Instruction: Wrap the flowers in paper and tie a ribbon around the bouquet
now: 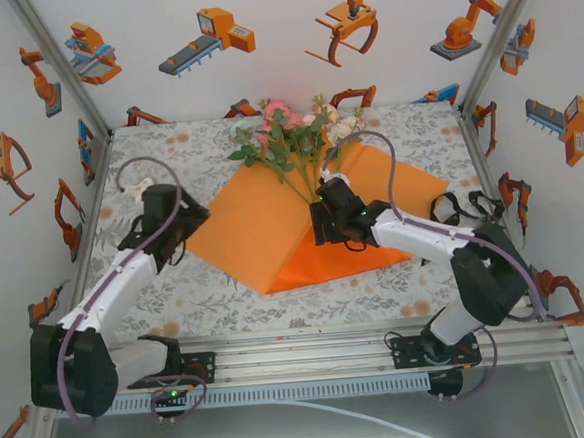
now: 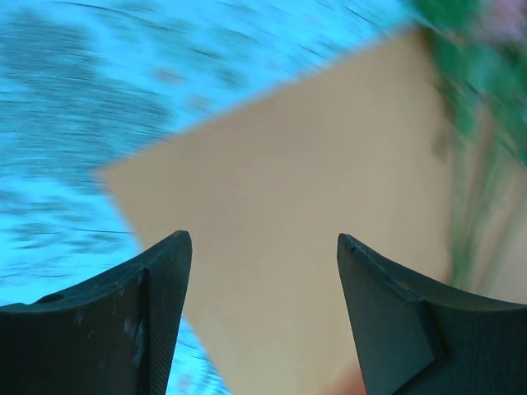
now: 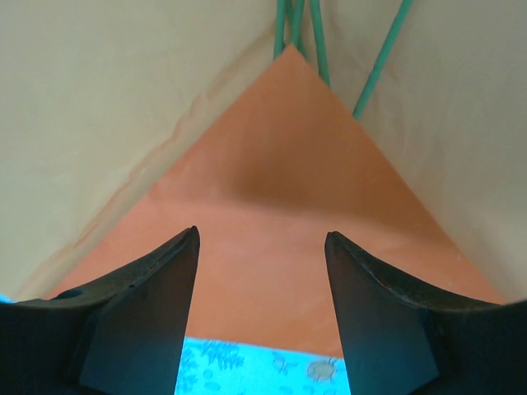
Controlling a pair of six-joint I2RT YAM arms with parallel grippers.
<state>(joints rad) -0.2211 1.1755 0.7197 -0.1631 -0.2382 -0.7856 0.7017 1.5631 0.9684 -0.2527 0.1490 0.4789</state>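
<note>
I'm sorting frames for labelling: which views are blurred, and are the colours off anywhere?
Top external: sharp, evenly lit, paper bright orange. Left wrist: smeared by motion blur, flowers a green-pink streak, tablecloth tinted blue, paper washed to tan. Right wrist: sharp, stems crisp, paper paler than from above.

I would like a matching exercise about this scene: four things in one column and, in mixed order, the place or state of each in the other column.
Things
1. flowers
2. ribbon
3. left gripper
4. right gripper

Places or states
A. open, over the folded-up corner of the paper
B. near the right edge of the table, off the paper
C. open, by the paper's left corner
D. stems on the paper, blooms toward the far wall

Pairs: 1-D, 2-B, 3-C, 4-A
</note>
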